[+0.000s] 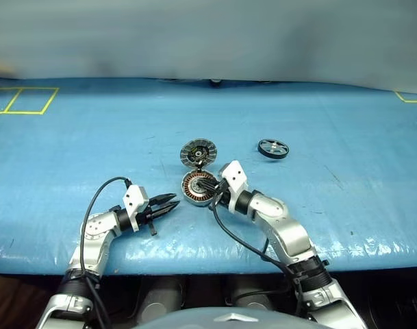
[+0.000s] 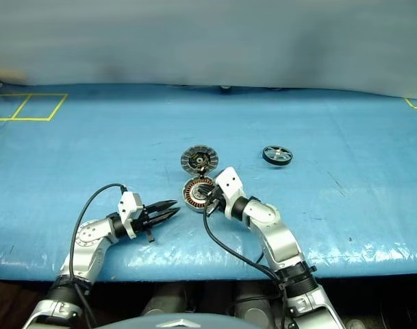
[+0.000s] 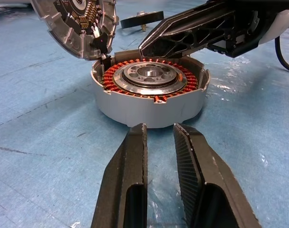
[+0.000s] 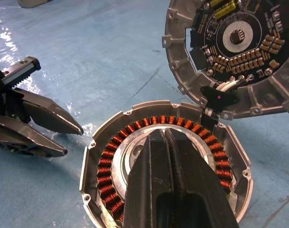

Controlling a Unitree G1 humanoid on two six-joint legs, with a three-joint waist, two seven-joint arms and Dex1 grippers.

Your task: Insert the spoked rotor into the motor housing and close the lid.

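Observation:
The motor housing (image 1: 196, 187), a silver cup with copper windings round a metal hub, lies mid-table with its inside showing. Its lid (image 1: 197, 153) stands tipped open at the far rim, circuit side showing (image 4: 234, 52). My right gripper (image 4: 164, 132) is shut with nothing in it, its tips over the housing's (image 4: 149, 142) hub. My left gripper (image 1: 174, 203) lies low on the table just left of the housing (image 3: 149, 97), pointing at its wall, open by a narrow gap and empty. The spoked rotor (image 1: 273, 149), a black ring with silver spokes, lies flat to the far right.
A blue sheet (image 1: 345, 205) covers the table, wrinkled along the near edge. Yellow tape squares (image 1: 23, 101) mark the far left corner. A grey wall runs behind the table's far edge. Black cables loop from both wrists.

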